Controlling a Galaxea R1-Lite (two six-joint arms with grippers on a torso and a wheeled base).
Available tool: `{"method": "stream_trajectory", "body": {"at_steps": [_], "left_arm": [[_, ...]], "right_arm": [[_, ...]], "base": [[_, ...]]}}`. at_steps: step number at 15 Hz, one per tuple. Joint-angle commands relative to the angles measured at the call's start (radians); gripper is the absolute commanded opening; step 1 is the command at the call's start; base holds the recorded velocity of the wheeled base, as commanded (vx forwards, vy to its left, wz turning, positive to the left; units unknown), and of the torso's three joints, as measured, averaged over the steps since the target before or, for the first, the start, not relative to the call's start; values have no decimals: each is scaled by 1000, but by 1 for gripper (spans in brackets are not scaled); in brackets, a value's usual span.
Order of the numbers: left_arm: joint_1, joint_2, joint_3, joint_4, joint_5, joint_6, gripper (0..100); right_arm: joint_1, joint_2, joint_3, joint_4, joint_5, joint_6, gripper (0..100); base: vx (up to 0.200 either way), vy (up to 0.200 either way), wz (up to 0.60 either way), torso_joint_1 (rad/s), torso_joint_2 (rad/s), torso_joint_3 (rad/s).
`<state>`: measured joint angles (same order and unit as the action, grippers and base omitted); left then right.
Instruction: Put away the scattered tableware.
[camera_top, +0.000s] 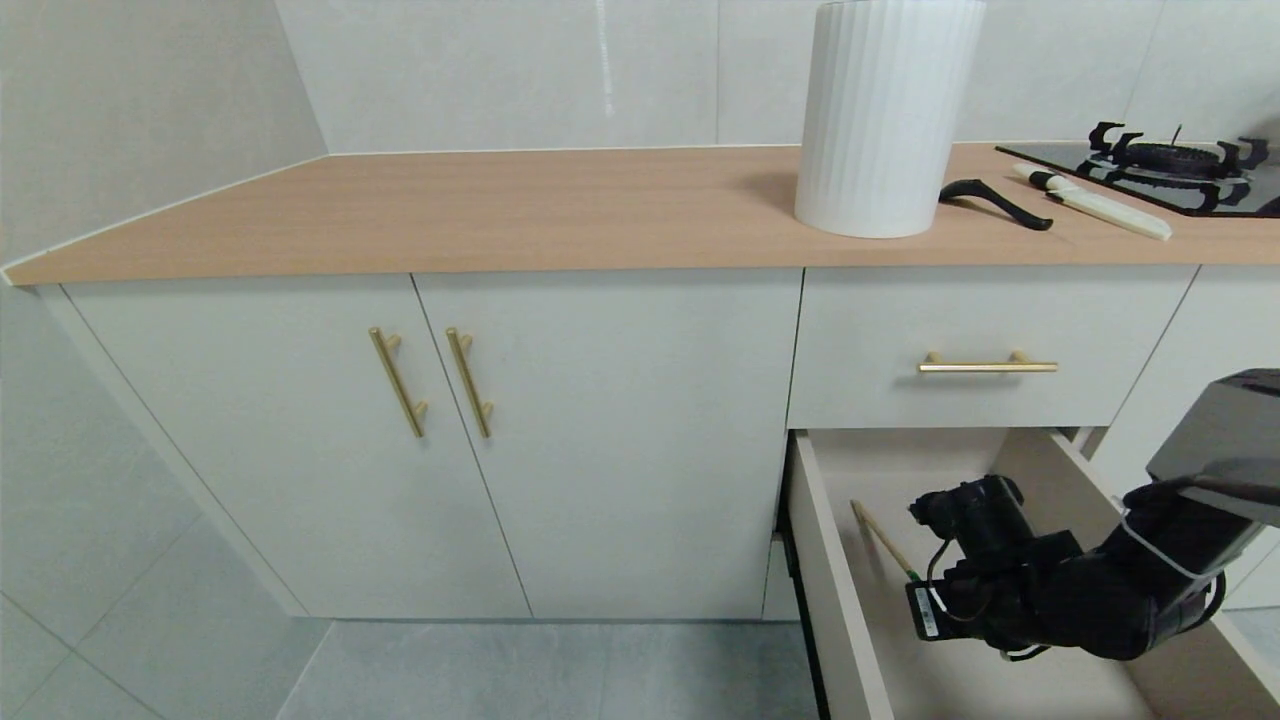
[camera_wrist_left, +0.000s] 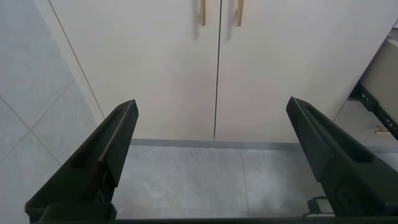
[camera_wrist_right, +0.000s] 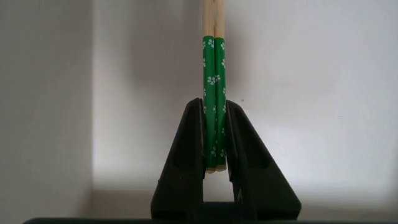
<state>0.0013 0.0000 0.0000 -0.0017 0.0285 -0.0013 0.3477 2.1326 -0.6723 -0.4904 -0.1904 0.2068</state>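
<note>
In the head view, the right gripper was inside the open drawer, with a pair of chopsticks slanting out past its jaws toward the drawer's near side wall. I judged the step in hand to be setting the chopsticks down. The next move called for lowering them until they lay flat on the drawer floor, then parting the jaws and lifting straight out, clear of the walls. Up on the countertop, well away from the jaws, a knife and a black-handled utensil lay beside a white ribbed container, so more tableware remained.

The left wrist view showed the left gripper spread wide and holding nothing, with cabinet doors and floor beyond its jaws.

The right wrist view showed what the head view could not: the jaws were pinched narrow on the chopsticks' green patterned ends, and the bare wooden shafts ran side by side beyond the jaws over a pale drawer surface.
</note>
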Motion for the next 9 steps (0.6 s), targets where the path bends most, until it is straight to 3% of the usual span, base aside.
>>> {"method": "stream_trajectory", "body": {"at_steps": [1, 4, 9], "left_arm": [[-1, 0, 0, 0, 1, 0, 100], [0, 2, 0, 0, 1, 0, 100], [0, 2, 0, 0, 1, 0, 100]], "right_arm": [[1, 87, 10, -45, 0, -1, 0], [4, 145, 11, -129, -3, -1, 0], [4, 167, 7, -158, -3, 2, 0]], "base": [[0, 0, 0, 0, 0, 0], [0, 0, 0, 0, 0, 0], [0, 0, 0, 0, 0, 0]]}}
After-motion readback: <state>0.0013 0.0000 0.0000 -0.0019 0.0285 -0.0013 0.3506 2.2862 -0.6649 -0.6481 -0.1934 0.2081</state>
